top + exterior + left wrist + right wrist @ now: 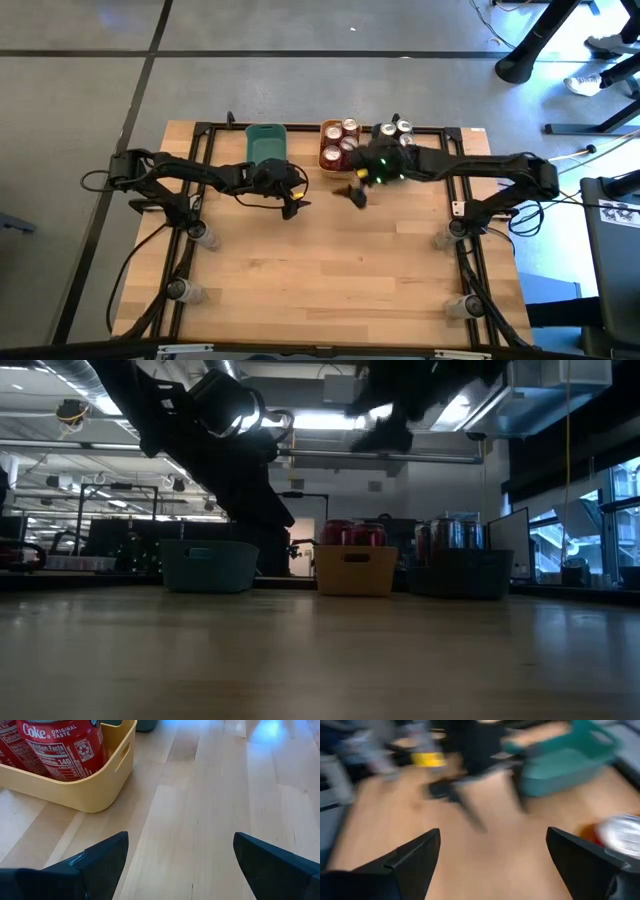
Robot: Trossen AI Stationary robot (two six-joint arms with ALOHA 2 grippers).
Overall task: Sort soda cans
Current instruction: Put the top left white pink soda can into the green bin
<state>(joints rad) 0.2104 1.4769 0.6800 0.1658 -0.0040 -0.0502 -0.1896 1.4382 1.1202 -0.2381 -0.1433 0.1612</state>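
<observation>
Wooden table (330, 270) lies bare in the lower frame of the high view. Risk: both grippers hover close together at centre and may collide. Left gripper (293, 205) and right gripper (357, 195) stand wide, holding nothing. Beyond, soda cans (340, 148) sit in the yellow bin (326, 170) and grey bin (388, 132); the teal bin (266, 142) appears empty.

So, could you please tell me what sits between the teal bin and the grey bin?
The yellow bin of red cans, seen in the low view.
</observation>
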